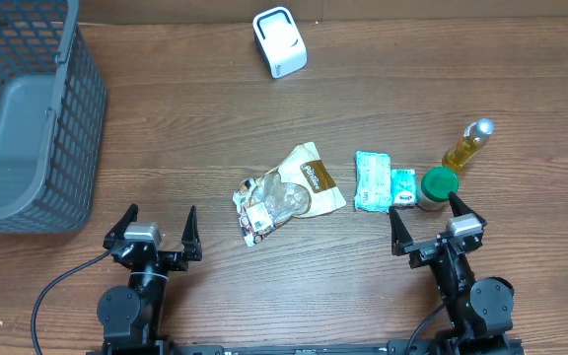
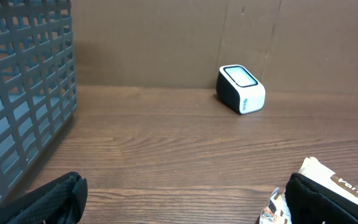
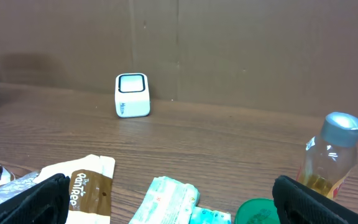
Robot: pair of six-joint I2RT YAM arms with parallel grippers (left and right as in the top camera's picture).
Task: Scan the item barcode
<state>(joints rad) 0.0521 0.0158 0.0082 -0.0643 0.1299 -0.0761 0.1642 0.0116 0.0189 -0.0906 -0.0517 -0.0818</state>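
Note:
The white barcode scanner [image 1: 280, 41] stands at the back of the table, also in the left wrist view [image 2: 241, 89] and the right wrist view [image 3: 132, 94]. Mid-table lie a cream and brown snack bag [image 1: 309, 177] and a clear crumpled bag [image 1: 264, 202]. To their right are a green packet [image 1: 371, 180], a smaller packet [image 1: 403, 187], a green-lidded jar [image 1: 439, 185] and a yellow bottle [image 1: 468, 145]. My left gripper [image 1: 160, 219] is open at the front left, holding nothing. My right gripper [image 1: 425, 212] is open just in front of the jar and small packet.
A grey mesh basket [image 1: 28, 118] stands at the far left, filling the left side of the left wrist view [image 2: 23, 106]. A brown cardboard wall runs behind the scanner. Bare wood lies between the items and the scanner.

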